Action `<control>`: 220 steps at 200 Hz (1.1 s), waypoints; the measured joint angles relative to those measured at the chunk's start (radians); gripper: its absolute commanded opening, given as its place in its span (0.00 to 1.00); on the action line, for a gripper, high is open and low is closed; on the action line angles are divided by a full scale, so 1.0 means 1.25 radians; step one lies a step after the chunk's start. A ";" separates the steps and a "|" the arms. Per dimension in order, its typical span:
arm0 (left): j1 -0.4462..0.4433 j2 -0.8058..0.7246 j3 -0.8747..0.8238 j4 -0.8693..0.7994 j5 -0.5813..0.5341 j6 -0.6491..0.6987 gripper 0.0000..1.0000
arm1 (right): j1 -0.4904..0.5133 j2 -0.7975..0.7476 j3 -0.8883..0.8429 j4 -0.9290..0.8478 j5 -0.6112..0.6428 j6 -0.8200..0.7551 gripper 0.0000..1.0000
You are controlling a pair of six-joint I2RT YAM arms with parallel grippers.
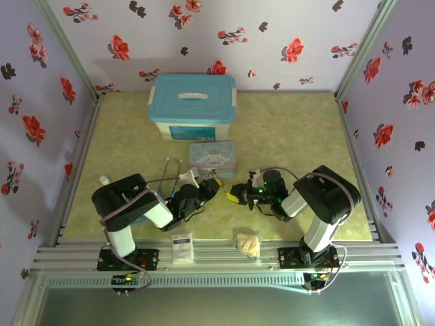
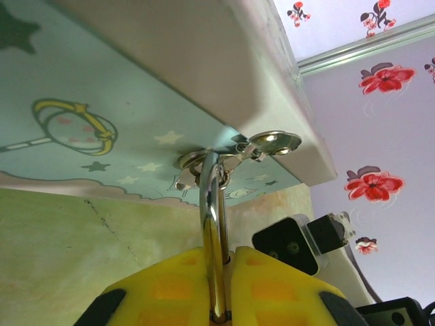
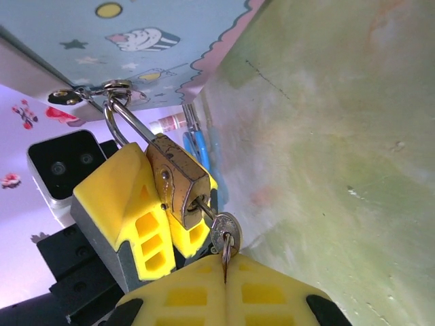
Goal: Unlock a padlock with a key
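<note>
The brass padlock (image 3: 178, 178) hangs tilted in the air beside the cartoon tin (image 3: 122, 41). Its steel shackle (image 2: 213, 217) runs up to small metal bits against the tin's side. My left gripper (image 2: 228, 257) is shut on the padlock, with the shackle standing between its yellow fingers (image 3: 112, 204). The key (image 3: 223, 232) sits in the keyhole at the padlock's lower end, its round head sticking out. My right gripper (image 3: 225, 266) is shut on the key's ring. In the top view the left gripper (image 1: 206, 191) and right gripper (image 1: 237, 193) meet just in front of the tin (image 1: 213, 155).
A white box with a blue lid (image 1: 192, 105) stands behind the tin. A stethoscope (image 1: 173, 171) lies left of the tin. A beige wad (image 1: 248, 243) and a small white card (image 1: 182, 248) lie near the front rail. Floral walls close in on three sides.
</note>
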 measured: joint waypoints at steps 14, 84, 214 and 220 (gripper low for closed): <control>-0.001 0.000 0.000 0.000 0.006 0.000 0.00 | 0.000 -0.025 0.002 -0.042 0.000 -0.032 0.00; -0.002 0.000 0.005 0.003 0.018 -0.011 0.00 | 0.016 -0.090 0.058 -0.223 0.015 -0.145 0.00; -0.005 0.007 0.008 0.007 0.023 -0.024 0.00 | 0.112 -0.239 0.162 -0.625 0.239 -0.352 0.00; -0.006 0.007 0.008 0.008 0.024 -0.027 0.00 | 0.119 -0.251 0.162 -0.640 0.260 -0.363 0.00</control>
